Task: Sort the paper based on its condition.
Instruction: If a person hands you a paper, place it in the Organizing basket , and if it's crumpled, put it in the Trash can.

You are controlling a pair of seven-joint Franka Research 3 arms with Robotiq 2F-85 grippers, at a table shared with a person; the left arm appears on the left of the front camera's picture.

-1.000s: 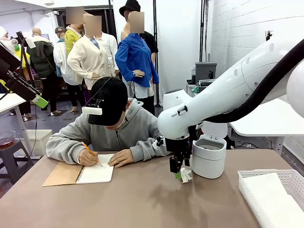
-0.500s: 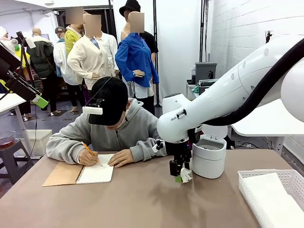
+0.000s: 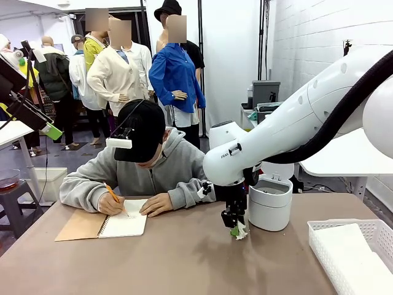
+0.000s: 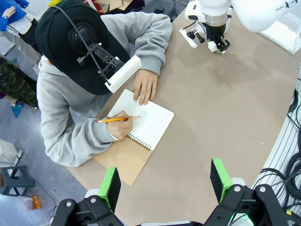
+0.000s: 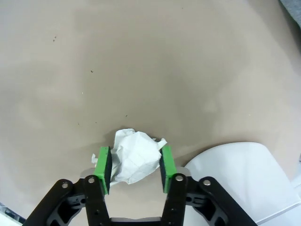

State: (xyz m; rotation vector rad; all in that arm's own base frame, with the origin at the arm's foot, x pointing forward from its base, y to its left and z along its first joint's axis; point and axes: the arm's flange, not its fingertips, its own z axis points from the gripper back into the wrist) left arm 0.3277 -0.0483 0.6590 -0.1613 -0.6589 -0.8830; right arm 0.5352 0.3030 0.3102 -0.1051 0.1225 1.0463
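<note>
In the lower middle of the right wrist view, the right end effector has its green pads pressed against both sides of the crumpled paper. The paper rests on the brown tabletop just beside a white bin, right of centre in the front view. At the bottom of the left wrist view, the left end effector hangs with pads wide apart and nothing between them, above the tabletop near a person holding a pencil over a spiral notebook.

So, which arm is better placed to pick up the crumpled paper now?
Right: the right gripper has a pad touching each side of the crumpled paper. The left gripper hangs open far off, near the notebook.
</note>
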